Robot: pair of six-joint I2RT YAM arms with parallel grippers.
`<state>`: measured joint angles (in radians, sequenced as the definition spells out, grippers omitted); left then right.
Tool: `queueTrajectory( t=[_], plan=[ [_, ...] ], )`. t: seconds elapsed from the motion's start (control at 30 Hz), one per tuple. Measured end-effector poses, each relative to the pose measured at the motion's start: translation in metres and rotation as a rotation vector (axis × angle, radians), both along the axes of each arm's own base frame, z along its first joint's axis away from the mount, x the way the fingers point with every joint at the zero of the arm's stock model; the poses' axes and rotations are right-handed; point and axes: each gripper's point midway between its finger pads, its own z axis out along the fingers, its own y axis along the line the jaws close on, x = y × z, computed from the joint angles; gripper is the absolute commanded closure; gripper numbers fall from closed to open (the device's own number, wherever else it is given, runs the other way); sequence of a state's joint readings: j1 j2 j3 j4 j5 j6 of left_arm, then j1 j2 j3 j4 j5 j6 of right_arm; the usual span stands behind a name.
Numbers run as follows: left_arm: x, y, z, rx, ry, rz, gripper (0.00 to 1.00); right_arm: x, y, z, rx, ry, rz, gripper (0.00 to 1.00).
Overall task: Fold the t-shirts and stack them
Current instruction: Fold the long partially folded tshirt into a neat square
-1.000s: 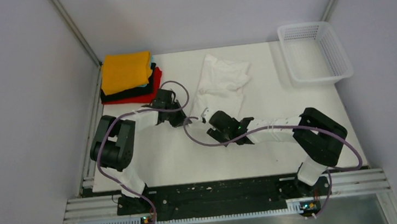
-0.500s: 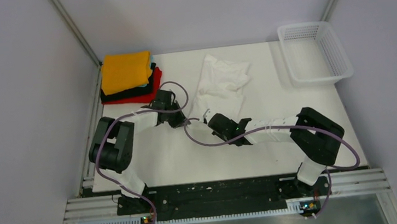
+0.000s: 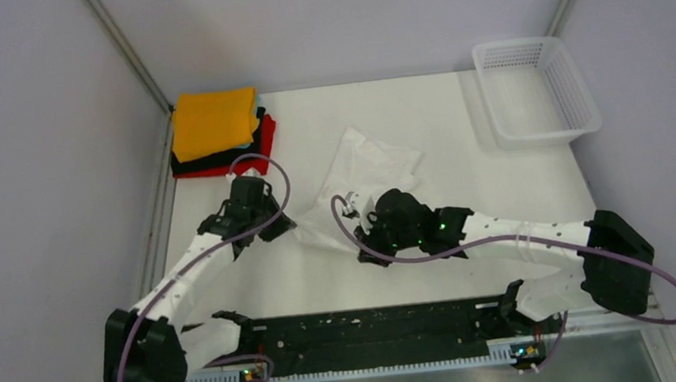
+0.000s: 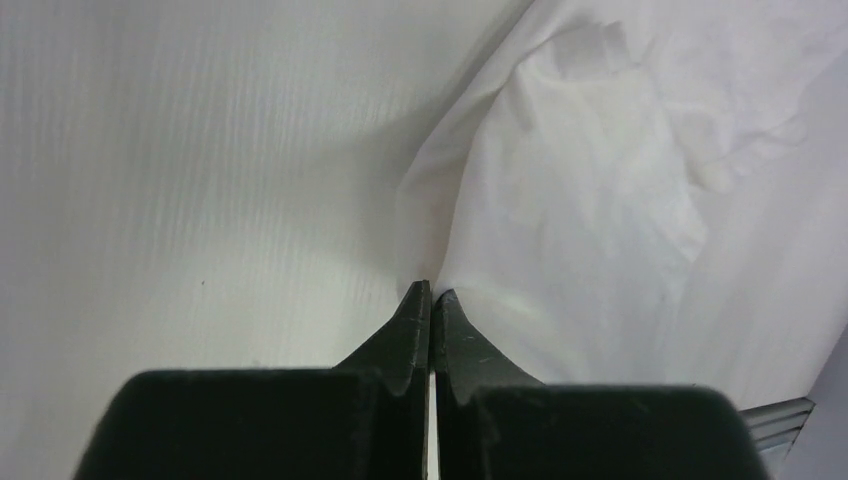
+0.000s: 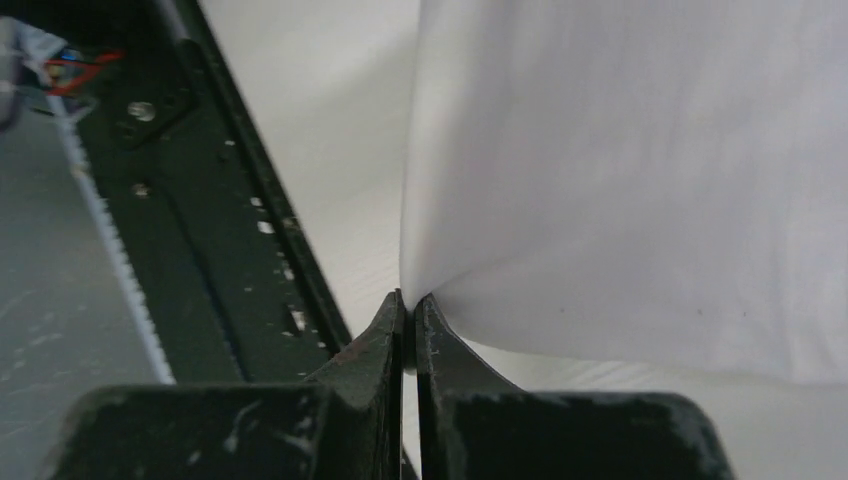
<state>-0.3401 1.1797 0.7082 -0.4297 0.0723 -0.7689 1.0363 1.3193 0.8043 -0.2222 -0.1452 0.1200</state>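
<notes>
A wrinkled white t-shirt (image 3: 365, 174) lies mid-table, its near edge lifted between both grippers. My left gripper (image 3: 287, 226) is shut on the shirt's near left edge; the left wrist view shows the jaws (image 4: 431, 292) pinched together on the cloth (image 4: 580, 200). My right gripper (image 3: 365, 249) is shut on the near right corner, and the right wrist view shows the jaws (image 5: 409, 298) closed on the hanging cloth (image 5: 640, 180). A stack of folded t-shirts (image 3: 215, 123), orange on top with teal, black and red below, sits at the far left corner.
A white lattice basket (image 3: 537, 88) stands at the far right corner. The black base rail (image 3: 357, 325) runs along the near edge and also shows in the right wrist view (image 5: 230, 230). A metal frame rail (image 3: 159, 236) borders the table's left side.
The right gripper has shut on the shirt's near corner. Both arms have drawn back toward the near edge, dragging the white shirt along and spreading its near edge.
</notes>
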Motion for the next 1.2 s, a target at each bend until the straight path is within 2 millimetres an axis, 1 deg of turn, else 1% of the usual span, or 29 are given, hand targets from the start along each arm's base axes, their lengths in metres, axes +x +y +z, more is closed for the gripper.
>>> queueTrajectory(
  t=[0.1,0.27,0.4,0.47,0.57,0.67,0.77,0.83,0.9,0.97,1.03,1.1,1.2],
  plan=[
    [-0.011,0.008,0.024,-0.013,-0.064,0.023,1.00,-0.023,0.015,0.025,0.133,0.076,0.085,1.00],
    [-0.034,0.021,0.061,-0.040,-0.179,0.052,1.00,-0.057,0.031,0.060,0.307,0.180,0.227,1.00],
    [-0.050,0.031,0.076,-0.041,-0.221,0.072,1.00,-0.074,0.039,0.086,0.415,0.229,0.311,1.00],
    [-0.055,0.034,0.082,-0.040,-0.235,0.079,1.00,-0.079,0.041,0.094,0.451,0.242,0.337,1.00],
    [-0.057,0.035,0.091,-0.047,-0.260,0.081,1.00,-0.080,0.039,0.100,0.467,0.238,0.326,1.00],
    [-0.054,0.033,0.097,-0.059,-0.275,0.074,1.00,-0.073,0.033,0.104,0.473,0.196,0.274,1.00],
    [-0.041,0.022,0.105,-0.083,-0.283,0.049,1.00,-0.060,0.024,0.109,0.470,0.150,0.194,1.00],
    [-0.029,0.014,0.108,-0.097,-0.281,0.032,1.00,-0.045,0.014,0.109,0.457,0.125,0.113,1.00],
    [-0.015,0.006,0.111,-0.108,-0.280,0.016,1.00,-0.024,0.000,0.105,0.441,0.113,0.015,1.00],
    [-0.001,-0.003,0.110,-0.119,-0.274,-0.002,1.00,-0.002,-0.015,0.097,0.420,0.101,-0.091,1.00],
    [0.012,-0.012,0.109,-0.133,-0.263,-0.023,1.00,0.016,-0.031,0.088,0.394,0.095,-0.183,1.00],
    [0.023,-0.021,0.109,-0.141,-0.253,-0.043,1.00,0.029,-0.045,0.081,0.370,0.086,-0.258,1.00],
    [0.042,-0.033,0.110,-0.148,-0.246,-0.071,1.00,0.046,-0.062,0.077,0.352,0.057,-0.347,1.00]
  ],
)
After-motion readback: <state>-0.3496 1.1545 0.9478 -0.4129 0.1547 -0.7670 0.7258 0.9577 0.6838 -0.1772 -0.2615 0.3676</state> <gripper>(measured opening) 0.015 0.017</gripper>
